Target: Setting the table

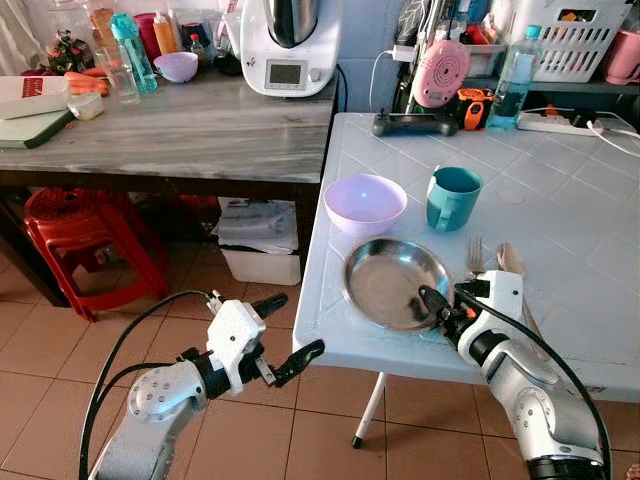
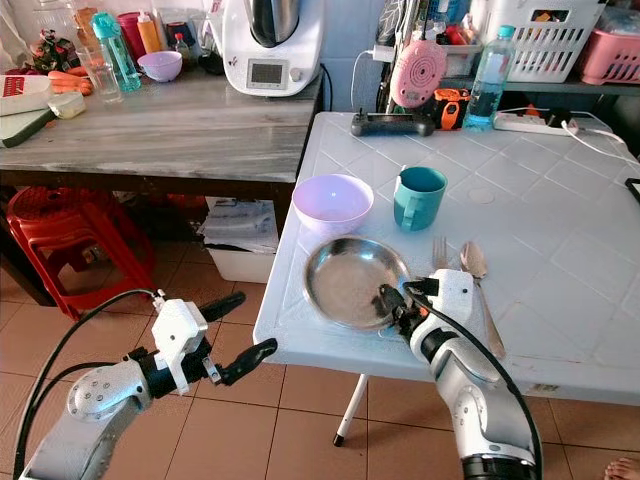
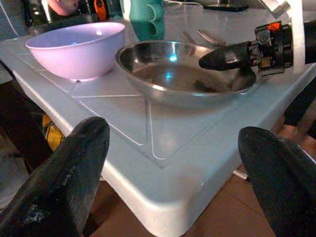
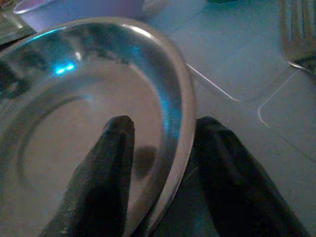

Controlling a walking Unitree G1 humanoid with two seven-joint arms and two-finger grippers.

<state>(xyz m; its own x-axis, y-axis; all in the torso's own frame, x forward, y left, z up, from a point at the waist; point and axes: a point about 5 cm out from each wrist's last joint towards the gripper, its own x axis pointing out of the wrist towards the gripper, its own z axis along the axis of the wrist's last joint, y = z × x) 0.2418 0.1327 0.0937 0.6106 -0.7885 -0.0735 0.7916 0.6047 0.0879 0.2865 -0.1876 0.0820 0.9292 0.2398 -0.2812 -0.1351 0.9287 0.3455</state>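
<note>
1. Left gripper (image 1: 283, 331) hangs off the near-left corner of the white table (image 1: 560, 200), fingers spread wide with nothing in them. It's just above tabletop height, just idling.
2. The lilac bowl (image 1: 365, 202) sits behind the steel plate (image 1: 395, 283), teal mug (image 1: 452, 197) to its right. The plate is close to the near edge.
3. Right gripper (image 4: 163, 173) straddles the plate's near-right rim, one finger inside, one outside. Looks pinched on, but not certain it's fully clamped.
4. To do this well, the robot should probably keep the plate flat, slide or lift it slowly, and steer clear of the bowl.
5. Plate's round, open side up, so no real long axis. The fork (image 1: 475, 258) and spoon (image 1: 511, 262) run front to back, heads pointing away from the robot.
</note>
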